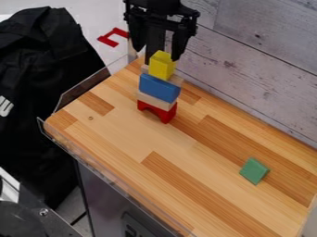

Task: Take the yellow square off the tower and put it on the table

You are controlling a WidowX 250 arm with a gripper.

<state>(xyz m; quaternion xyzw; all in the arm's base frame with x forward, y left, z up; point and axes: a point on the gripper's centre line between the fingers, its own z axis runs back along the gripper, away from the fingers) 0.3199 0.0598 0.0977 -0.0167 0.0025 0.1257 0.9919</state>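
The black gripper [158, 52] hangs from the top edge, just above and behind the tower. Its fingers stand apart, open, with their tips near the height of the yellow block's top. That yellow block [161, 66] sits upright on top of the tower. Beneath it come a natural wood block [176, 80], a blue block [158, 88], another wood block [155, 101] and a red arch block [167, 115] at the base. Whether a finger touches the yellow block, I cannot tell.
A green block [254, 171] lies on the wooden table [130, 134] at right. A grey plank wall [248, 69] runs behind the table, and a clear raised edge [105, 169] follows its left side. Black cloth [43, 74] lies beyond at left.
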